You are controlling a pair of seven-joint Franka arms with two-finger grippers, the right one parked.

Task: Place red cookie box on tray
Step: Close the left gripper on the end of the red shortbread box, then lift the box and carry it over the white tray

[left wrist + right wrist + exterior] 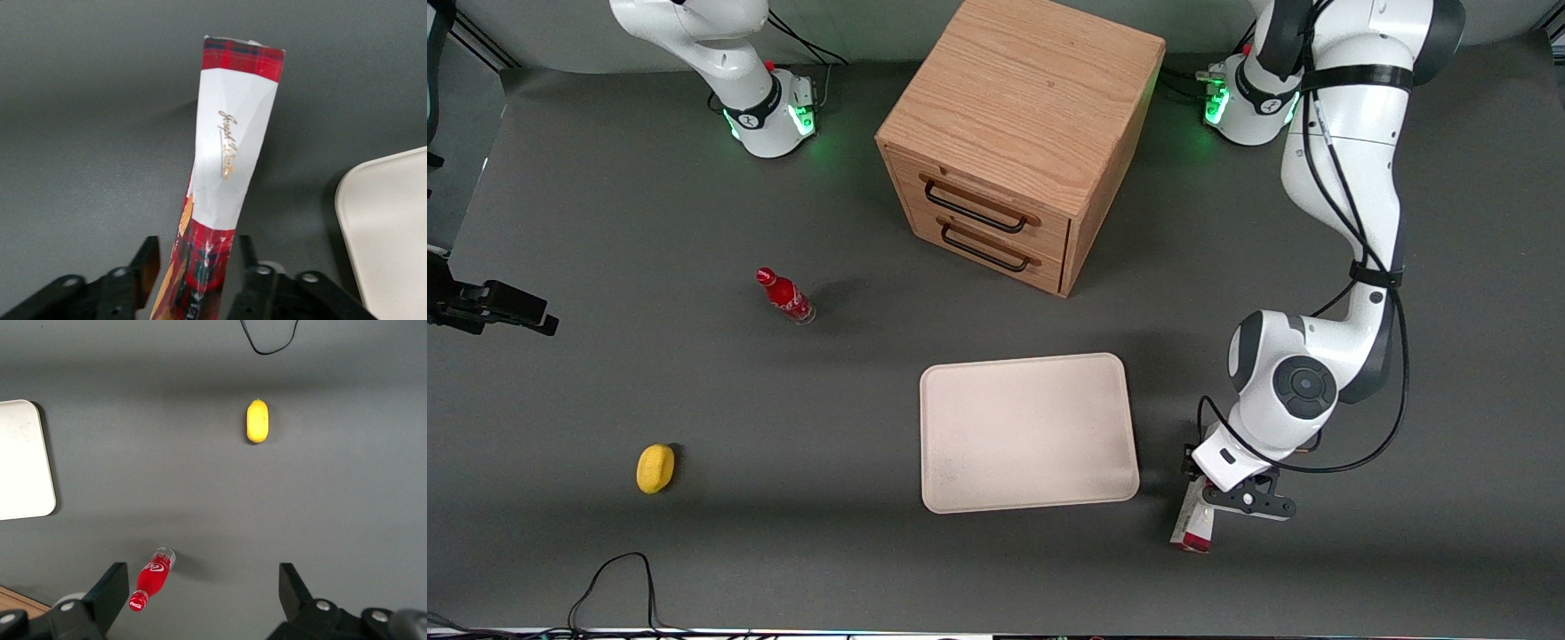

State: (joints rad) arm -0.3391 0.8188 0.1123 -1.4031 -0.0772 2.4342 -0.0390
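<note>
Closing its two fingers around the box, the claw (197, 267) is sitting at the working arm's end of the counter (605, 222), nearest the front camera. The box is showing red tartan at its tip, then a creased white panel with a gold script signature that I cannot read with certainty, then more tartan and an orange-tan picture down by the fingers. In the front view the box (1193, 526) is poking out under the claw (1240, 498), its tip closest to the camera, just beside the tray (1029, 433) but not on it. Whether it is touching the counter I cannot tell. The tray is lying flat, cream-white with rounded corners, nothing resting on it. Toward the parked arm's end, a lemon (655, 468) is lying about as near to the camera as the tray. Farther off, a small red bottle (784, 297) with a red cap is standing, carrying white Coca-Cola script. Farthest off, a wooden cabinet (1023, 133) is showing two drawers with dark handles.
</note>
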